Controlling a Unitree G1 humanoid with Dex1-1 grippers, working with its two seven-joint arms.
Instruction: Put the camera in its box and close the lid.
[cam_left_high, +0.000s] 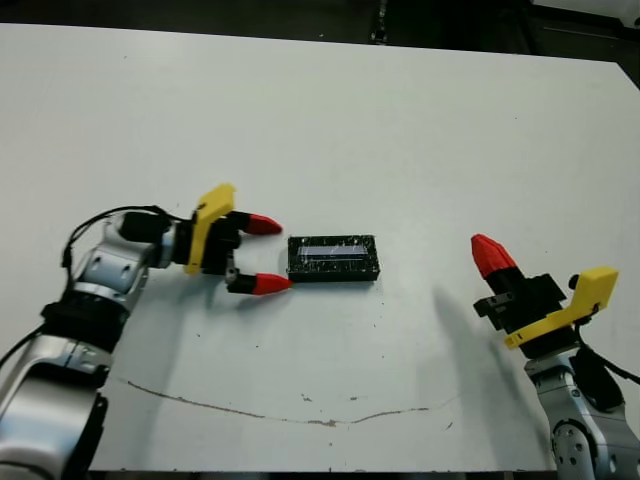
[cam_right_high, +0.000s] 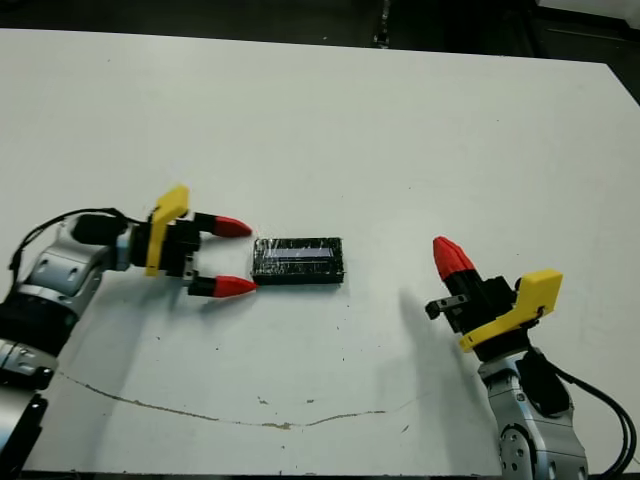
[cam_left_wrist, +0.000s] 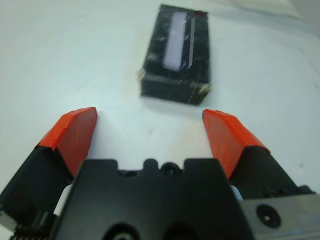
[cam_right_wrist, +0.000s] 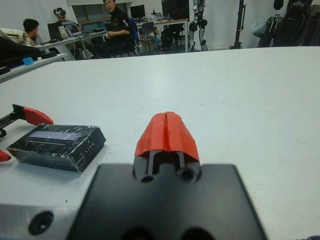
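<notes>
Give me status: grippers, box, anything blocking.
Left gripper open, just left of the box, not touching. Right gripper shut, empty, off to the right. Lid on the box; camera not visible. Table around it bare.

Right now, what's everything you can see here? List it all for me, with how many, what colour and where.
Table: one, white, filling most of the head views.
Lid: one, black with silvery markings, on the box at mid-table, between the two hands. Box barely shows beneath; camera not visible.
Scratch line: one, brownish, along the table's near edge.
People: about three, seated at desks beyond the table's far edge.
Left hand: one, red-tipped fingers spread, just left of the lid, not touching it.
Right hand: one, red fingers pressed together, to the lid's right, apart from it.
</notes>
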